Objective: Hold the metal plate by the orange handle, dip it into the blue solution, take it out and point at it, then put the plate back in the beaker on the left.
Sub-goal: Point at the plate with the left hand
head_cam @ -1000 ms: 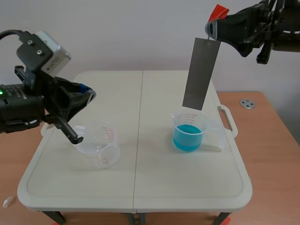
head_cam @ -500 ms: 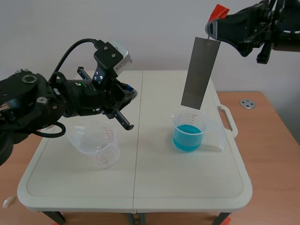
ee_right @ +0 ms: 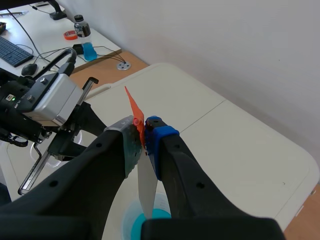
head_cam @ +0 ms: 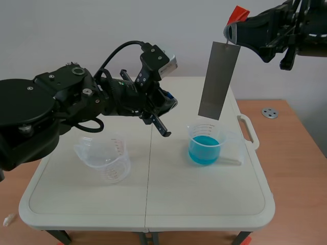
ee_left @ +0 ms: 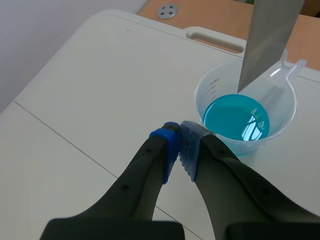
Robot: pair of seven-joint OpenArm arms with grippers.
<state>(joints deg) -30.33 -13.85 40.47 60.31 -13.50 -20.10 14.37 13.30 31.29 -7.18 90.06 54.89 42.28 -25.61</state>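
Left gripper (ee_left: pixel 179 131) swung over from the empty beaker (head_cam: pixel 104 158), pinched shut on nothing, so we'd aim its tip at the metal plate (head_cam: pixel 218 80) without bumping it while the right gripper (ee_right: pixel 145 129), clamped on the orange handle (head_cam: pixel 239 12), hangs it over the blue solution (ee_left: pixel 235 116); we can't tell if the plate's wet.

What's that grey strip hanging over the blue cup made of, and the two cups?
The metal plate looks like thin sheet metal, matte grey: flat, stiff, hanging straight. Its orange handle may be plastic or tape; too small to tell. The blue-filled beaker and the empty beaker look like clear plastic: see-through walls, printed scale marks.
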